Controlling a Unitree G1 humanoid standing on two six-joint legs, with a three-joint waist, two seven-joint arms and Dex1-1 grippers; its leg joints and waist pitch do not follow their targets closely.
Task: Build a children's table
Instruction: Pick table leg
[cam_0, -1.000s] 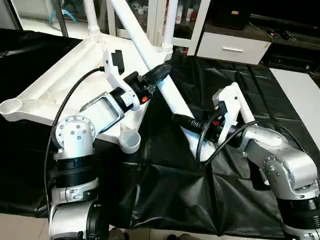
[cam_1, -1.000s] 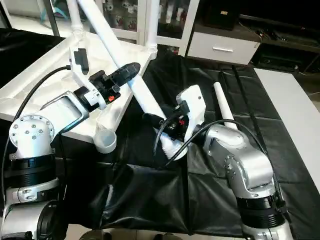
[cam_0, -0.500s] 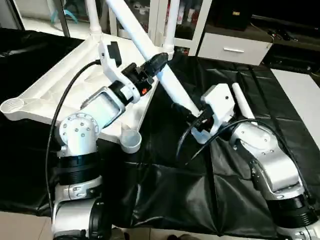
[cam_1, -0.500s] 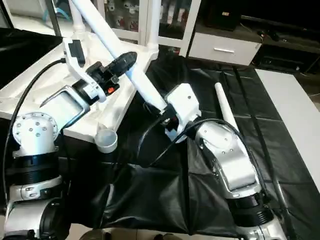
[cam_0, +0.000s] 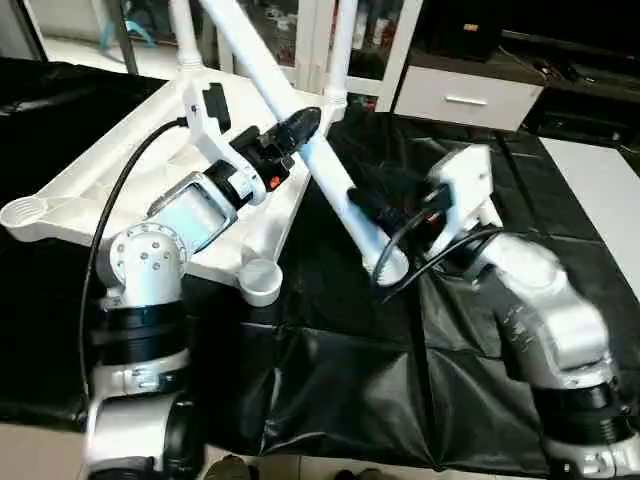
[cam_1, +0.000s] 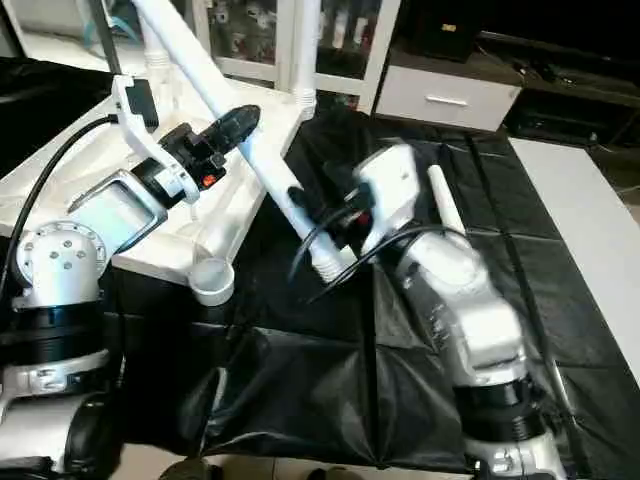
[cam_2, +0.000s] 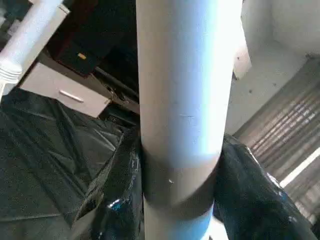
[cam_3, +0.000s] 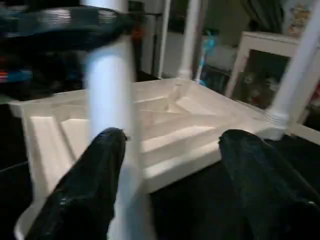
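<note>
No legible txt, labels, nos. or signs on anything in view.

Tabletop (cam_1: 60, 190), white, ribbed underside up, on black sheet (cam_1: 420, 420); two legs upright in far sockets. Slanted leg (cam_1: 265, 165): left gripper (cam_1: 243, 117) clamps around it; right gripper (cam_1: 310, 205) near lower end. Spare leg (cam_1: 443, 208) lies flat.

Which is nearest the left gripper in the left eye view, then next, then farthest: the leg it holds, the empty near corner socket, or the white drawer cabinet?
1. Held leg, between the left gripper's fingers.
2. Empty corner socket, below, toward the robot.
3. White drawer cabinet, far back right.
</note>
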